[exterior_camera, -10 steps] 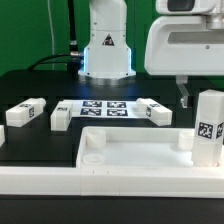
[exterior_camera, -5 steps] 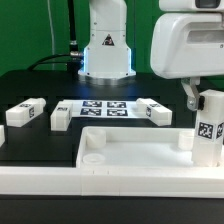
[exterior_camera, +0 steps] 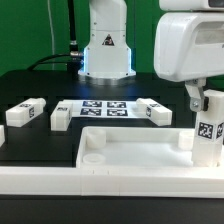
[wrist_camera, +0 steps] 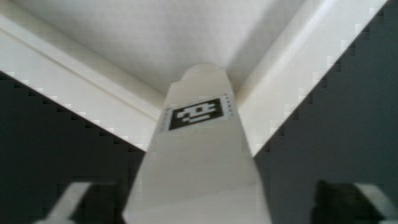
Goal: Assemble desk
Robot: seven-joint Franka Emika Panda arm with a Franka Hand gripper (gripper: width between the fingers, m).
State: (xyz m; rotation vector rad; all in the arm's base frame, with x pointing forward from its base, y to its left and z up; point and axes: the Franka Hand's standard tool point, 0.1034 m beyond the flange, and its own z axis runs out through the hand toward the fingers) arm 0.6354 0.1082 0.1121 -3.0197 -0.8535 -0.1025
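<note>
Tabletop (exterior_camera: 130, 160) lies flat, rim up, at the near edge of the black surface (exterior_camera: 35, 145) in the exterior view. A round socket (exterior_camera: 92, 155) shows in its near corner on the exterior view's left. One leg (exterior_camera: 208, 128) stands upright at its near corner on the exterior view's right, tag toward the camera and foot hidden behind the rim. The arm (exterior_camera: 190, 45) hangs just above it, and the jaws reach down beside the leg's top; their spread is unclear from here. Farther back three legs lie on the surface: outer leg (exterior_camera: 27, 112) and inner leg (exterior_camera: 60, 117) left of the marker board (exterior_camera: 103, 106), third leg (exterior_camera: 153, 111) right of it.

In the wrist view the leg (wrist_camera: 201, 160) sits between the fingers (wrist_camera: 71, 200). The jaws are spread, with a dark gap on each side, touching nothing. Beyond the leg, the tabletop (wrist_camera: 160, 25) shows a rim corner.
</note>
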